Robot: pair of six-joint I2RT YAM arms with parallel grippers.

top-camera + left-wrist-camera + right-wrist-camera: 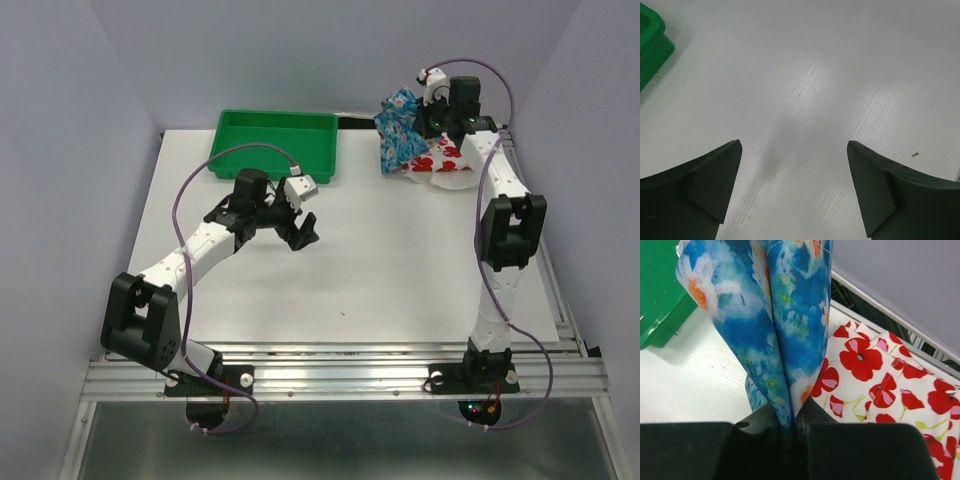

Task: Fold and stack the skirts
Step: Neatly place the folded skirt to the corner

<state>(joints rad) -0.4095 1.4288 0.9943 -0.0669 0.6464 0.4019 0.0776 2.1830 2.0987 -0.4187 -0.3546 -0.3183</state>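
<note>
Right wrist view shows the right claw (790,425) pinched narrow on a gathered fold of the blue skirt (785,330), with the cloth running out from the jaws in two bunched lobes. The white skirt with red flowers (890,385) lies folded fairly flat on the surface (400,270) just beside it, at the far right corner by the back rail. The blue cloth looks to overlap the white one's near edge, though I cannot tell whether they are tangled. That overlap is the main worry: if the arm carries the blue skirt toward the middle, friction between the two cloths could drag the white one along or pull it off the back edge. The hold is on a wad, not a hem or corner, but the skirt is already folded and is being laid onto the white one. A thin pinch on slick fabric might also slip under a quick pull. The green tray (275,140) sits close on the left, and a trailing hem could catch its corner. The left claw (795,150) hangs wide and empty over bare surface, well apart from both skirts, too far to steady either.
</note>
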